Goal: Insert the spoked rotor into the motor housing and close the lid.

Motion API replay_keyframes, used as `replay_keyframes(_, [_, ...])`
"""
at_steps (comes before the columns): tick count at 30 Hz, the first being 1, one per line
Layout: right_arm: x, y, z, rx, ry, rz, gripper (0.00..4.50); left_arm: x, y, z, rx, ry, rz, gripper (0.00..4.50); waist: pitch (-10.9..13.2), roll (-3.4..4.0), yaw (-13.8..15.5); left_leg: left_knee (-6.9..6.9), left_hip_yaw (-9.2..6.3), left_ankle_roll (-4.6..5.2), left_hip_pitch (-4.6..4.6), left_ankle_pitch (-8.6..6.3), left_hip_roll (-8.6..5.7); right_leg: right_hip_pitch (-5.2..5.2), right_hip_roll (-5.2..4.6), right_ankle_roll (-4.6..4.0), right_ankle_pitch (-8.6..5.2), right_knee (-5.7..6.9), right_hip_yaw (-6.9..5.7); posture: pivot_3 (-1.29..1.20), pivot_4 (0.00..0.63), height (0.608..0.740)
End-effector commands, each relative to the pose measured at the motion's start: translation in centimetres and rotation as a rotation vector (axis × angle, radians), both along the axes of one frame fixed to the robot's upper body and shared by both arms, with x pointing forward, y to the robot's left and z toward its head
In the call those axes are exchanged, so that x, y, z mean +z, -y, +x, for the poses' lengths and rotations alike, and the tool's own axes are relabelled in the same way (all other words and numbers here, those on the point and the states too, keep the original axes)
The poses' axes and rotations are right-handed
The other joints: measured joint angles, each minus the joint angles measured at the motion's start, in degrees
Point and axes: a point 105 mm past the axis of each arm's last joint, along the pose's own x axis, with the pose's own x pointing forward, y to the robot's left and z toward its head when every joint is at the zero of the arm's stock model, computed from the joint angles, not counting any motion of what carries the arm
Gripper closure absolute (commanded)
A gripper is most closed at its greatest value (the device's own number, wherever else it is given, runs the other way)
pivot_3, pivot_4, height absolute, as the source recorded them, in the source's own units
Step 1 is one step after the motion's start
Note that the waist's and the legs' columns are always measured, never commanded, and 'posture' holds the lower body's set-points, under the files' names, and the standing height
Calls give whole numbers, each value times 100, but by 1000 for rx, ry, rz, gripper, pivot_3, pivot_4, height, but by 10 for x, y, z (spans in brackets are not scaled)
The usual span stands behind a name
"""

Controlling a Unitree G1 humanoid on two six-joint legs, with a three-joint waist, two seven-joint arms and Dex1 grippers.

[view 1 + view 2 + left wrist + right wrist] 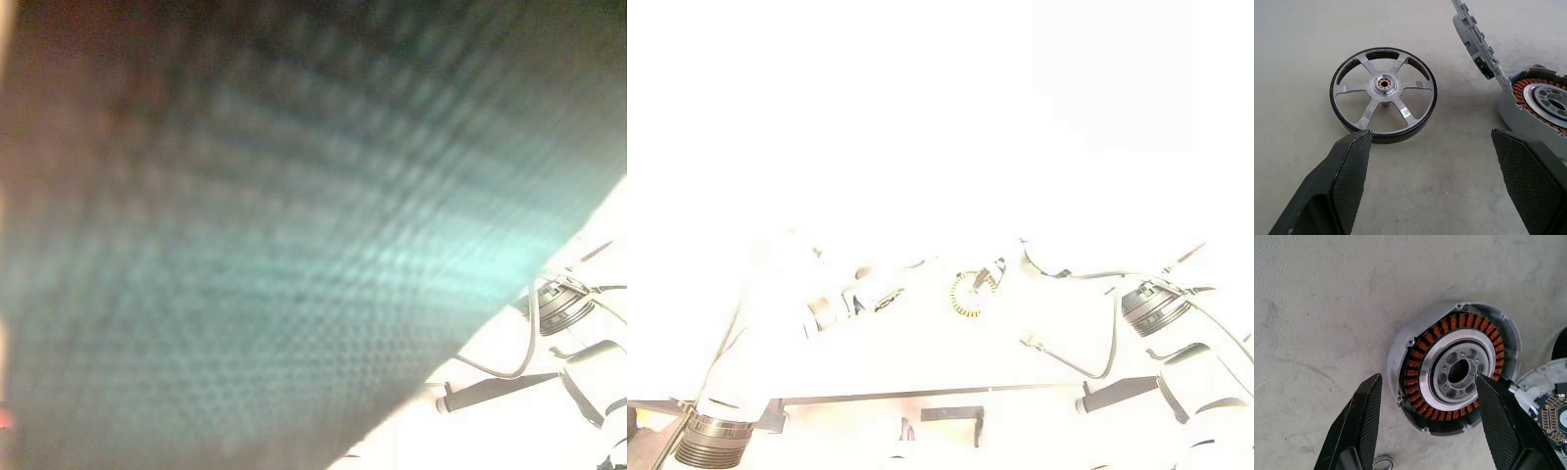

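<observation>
I see the spoked rotor [1383, 94] lying flat on the pale table [1298, 58], just ahead of my left tool [1431, 142], whose fingers are spread wide and hold nothing. My right tool [1427, 382] hangs over the motor housing [1457, 367] with its fingers also apart and empty. The lid [1476, 46] stands tilted up at the housing's edge.

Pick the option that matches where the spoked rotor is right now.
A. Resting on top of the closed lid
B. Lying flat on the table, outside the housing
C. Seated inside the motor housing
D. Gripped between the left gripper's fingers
B. In the left wrist view the spoked rotor lies flat on the table, apart from the motor housing, whose lid stands open, and the open left gripper holds nothing.
</observation>
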Motion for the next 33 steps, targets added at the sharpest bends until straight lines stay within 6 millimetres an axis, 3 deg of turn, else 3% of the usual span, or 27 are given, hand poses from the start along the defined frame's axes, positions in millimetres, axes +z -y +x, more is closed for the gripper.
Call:
replay_keyframes(1, [6,-8,1,35,45,1,1108,15,-1,-1,4,59,-2,373,0,-2,0,0,0,0,0,0,0,0,0,0,0,0,0,0,0,740])
replay_keyframes(6, [0,-21,-6,51,36,-8,1108,15,-6,-6,22,52,8,373,0,-3,-9,0,0,-1,-1,1,2,-2,1,-1,0,0,-1,0,0,740])
replay_keyframes(16, [-3,-18,3,22,66,-46,1108,14,-5,-5,37,54,8,373,-2,-7,-9,2,0,-10,3,12,3,-1,1,-8,6,8,-2,0,0,740])
replay_keyframes(22, [-4,-6,9,-15,79,-67,1108,12,-1,-5,26,52,6,373,-2,-7,-7,3,0,-14,6,17,3,-4,1,-9,6,22,-2,0,0,740])
replay_keyframes(27, [-3,18,22,-55,82,-86,1108,9,-1,-3,18,48,10,373,-2,-8,14,28,-1,-13,4,17,3,-3,0,-9,6,42,-1,0,0,740])
replay_keyframes(33, [0,24,27,-76,89,-71,1108,6,0,-2,5,44,13,373,-1,-8,6,82,-1,-9,-4,15,13,5,0,-9,6,62,-1,0,0,740])
